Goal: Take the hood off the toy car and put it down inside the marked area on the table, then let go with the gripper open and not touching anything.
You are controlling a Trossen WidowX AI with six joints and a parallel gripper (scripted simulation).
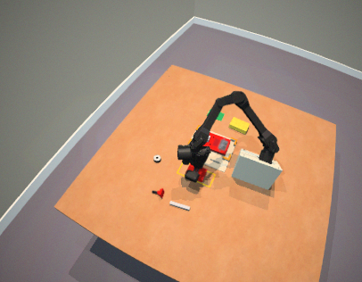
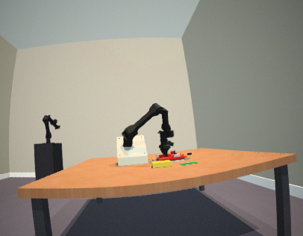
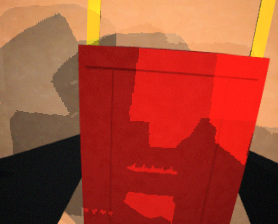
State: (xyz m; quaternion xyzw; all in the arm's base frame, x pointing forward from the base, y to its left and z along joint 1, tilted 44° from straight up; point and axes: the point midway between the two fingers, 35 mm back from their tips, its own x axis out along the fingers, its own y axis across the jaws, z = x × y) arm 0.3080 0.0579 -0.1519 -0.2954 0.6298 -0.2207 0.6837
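Note:
The red hood [image 1: 202, 174] [image 3: 175, 105] is held by my gripper [image 1: 197, 175] [image 2: 166, 154] [image 3: 161, 149], whose black fingers are shut on its two long sides. The hood is roughly level and low, over or inside the marked area, a yellow outline [image 1: 210, 186] [image 3: 93, 22]. In the wrist view two yellow lines run out past the hood's far edge. Whether the hood touches the table cannot be told. The toy car [image 1: 219, 144], with red body and white parts, stands just behind, partly hidden by the arm.
A yellow block [image 1: 239, 125] [image 2: 161, 164] and a green piece [image 1: 219, 115] [image 2: 189, 163] lie behind the car. A white ring [image 1: 157, 158], a small red part [image 1: 160, 193] and a white bar [image 1: 179, 205] lie on the near side. The arm's pale base [image 1: 257, 171] stands right.

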